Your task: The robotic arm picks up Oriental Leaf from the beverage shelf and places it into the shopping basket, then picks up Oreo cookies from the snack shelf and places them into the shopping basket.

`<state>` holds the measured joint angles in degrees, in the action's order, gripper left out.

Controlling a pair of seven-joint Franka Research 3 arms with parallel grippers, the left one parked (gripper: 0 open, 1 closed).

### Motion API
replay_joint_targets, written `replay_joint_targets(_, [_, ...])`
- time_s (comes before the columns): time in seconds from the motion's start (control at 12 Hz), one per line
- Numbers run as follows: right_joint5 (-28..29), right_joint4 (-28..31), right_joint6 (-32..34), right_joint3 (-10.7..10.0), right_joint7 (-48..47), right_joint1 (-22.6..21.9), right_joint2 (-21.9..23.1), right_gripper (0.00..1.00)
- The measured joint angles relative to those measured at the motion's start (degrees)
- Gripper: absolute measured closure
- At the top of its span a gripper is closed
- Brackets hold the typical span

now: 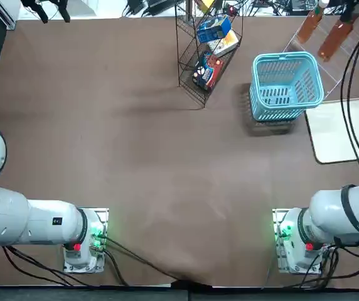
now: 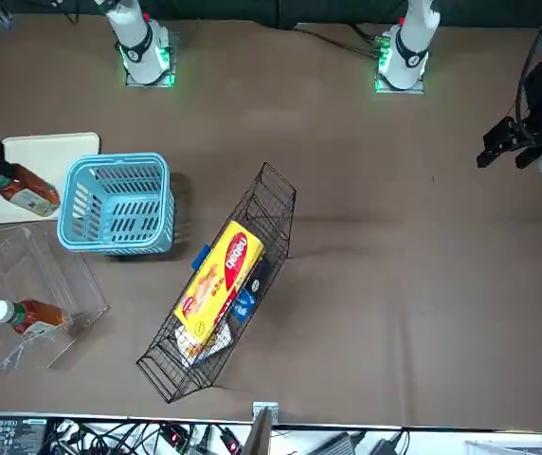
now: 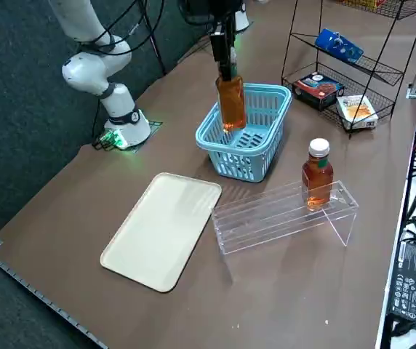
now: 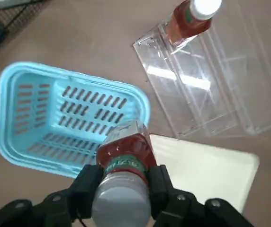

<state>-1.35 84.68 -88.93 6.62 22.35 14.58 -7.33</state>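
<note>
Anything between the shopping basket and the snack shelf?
Bare tabletop only between the shopping basket and snack shelf, per the top view. Right gripper is away, holding a bottle.

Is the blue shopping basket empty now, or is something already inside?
Empty: the basket shows its bare slotted floor; the right gripper holds a bottle above.

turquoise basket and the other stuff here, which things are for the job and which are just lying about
For the job:
- gripper, up by the basket
- held bottle
- basket
- clear shelf

Just lying about:
- cream tray
- wire rack
- blue box
- yellow box
- white box
</note>
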Motion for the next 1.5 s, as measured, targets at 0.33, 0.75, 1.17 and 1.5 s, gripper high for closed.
replay_joint_targets(0.33, [0.1, 4.1, -0.3, 0.1, -13.6, -4.4, 2.3, 0.44])
replay_joint_targets(0.75, [0.1, 15.4, -10.0, 0.1, -21.0, -5.0, 6.3, 0.44])
replay_joint_targets(1.17, [0.1, 28.0, -21.2, 0.1, -28.4, -7.0, 8.6, 0.44])
replay_joint_targets(1.5, [0.1, 35.0, -29.4, 0.1, -29.2, -7.2, 8.4, 0.44])
